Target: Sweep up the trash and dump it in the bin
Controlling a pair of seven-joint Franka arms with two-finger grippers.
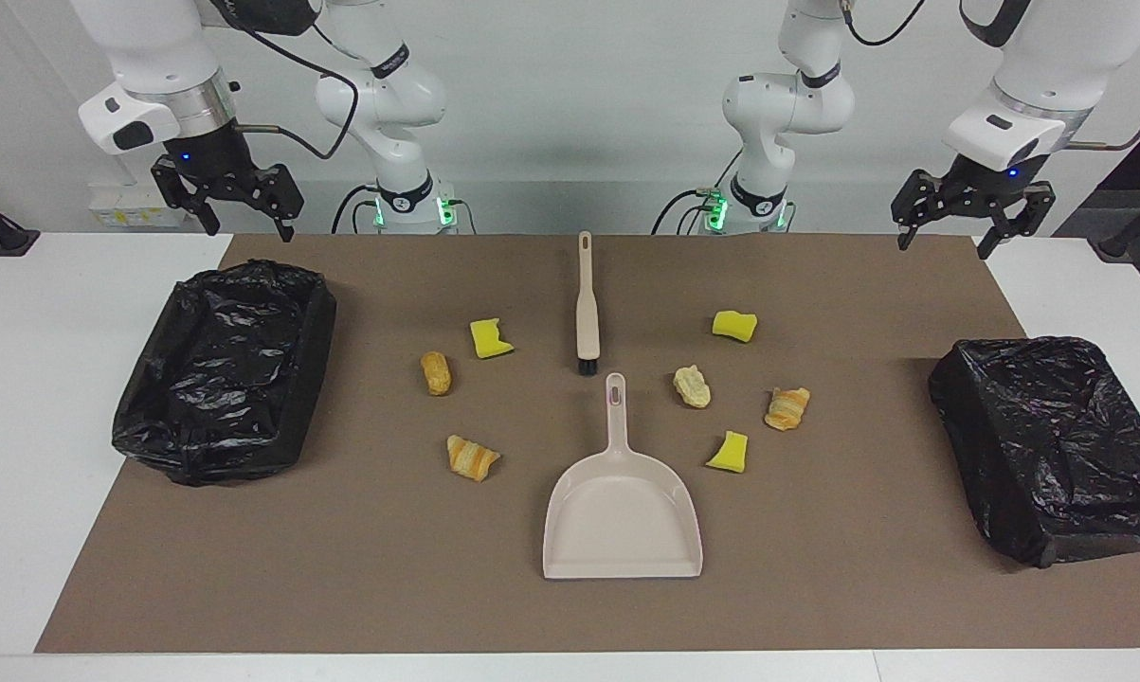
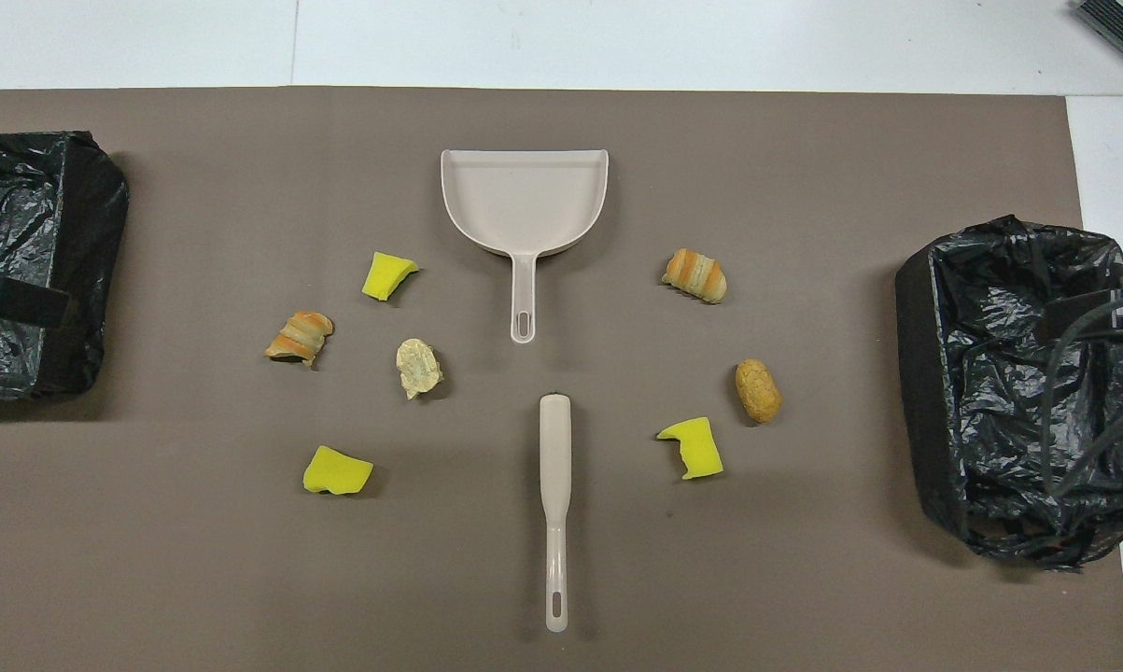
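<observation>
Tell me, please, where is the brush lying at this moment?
The brush lies flat at the middle of the brown mat, nearer to the robots than the dustpan and in line with its handle, bristle end toward the dustpan.

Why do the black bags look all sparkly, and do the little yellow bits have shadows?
Facing view: the crinkled bin bags catch the room light as white glints. Overhead view: the sponge chunks cast only small soft shadows on the brown mat; light comes from above.

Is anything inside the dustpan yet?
No. The dustpan is bare, with no trash in it. All seven pieces, such as the yellow sponge chunk beside it, lie on the brown mat. What is under the dustpan is hidden.
</observation>
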